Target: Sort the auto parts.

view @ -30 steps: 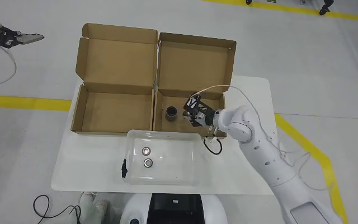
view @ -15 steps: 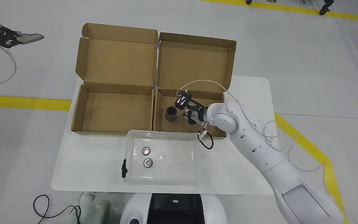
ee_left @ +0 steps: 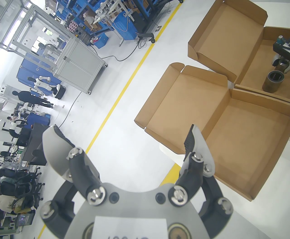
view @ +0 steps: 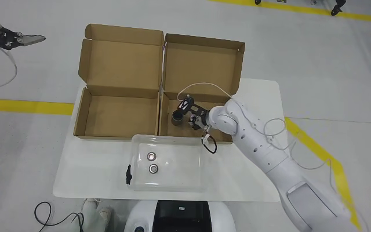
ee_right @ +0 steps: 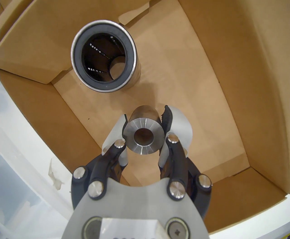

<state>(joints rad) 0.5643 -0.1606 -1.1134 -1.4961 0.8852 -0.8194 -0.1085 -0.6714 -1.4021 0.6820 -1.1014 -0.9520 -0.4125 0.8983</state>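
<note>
Fingers (ee_right: 180, 126) clasp steel sleeve (ee_right: 136, 130), seemingly aloft.

We see a white table (view: 258, 107) with rounded corners standing on a pale grey floor (view: 324, 69). A yellow line (view: 35, 106) painted on the floor meets the table at one side, and a second one runs along the far edge of the room. From the left wrist view we make out a black cable (ee_left: 122, 60) lying across the floor near a metal-framed enclosure (ee_left: 77, 65) with grey panels. Blue workbenches (ee_left: 123, 21) loaded with gear stand behind it. Black office chairs (ee_left: 20, 183) cluster beside a dark desk (ee_left: 31, 142).
</note>
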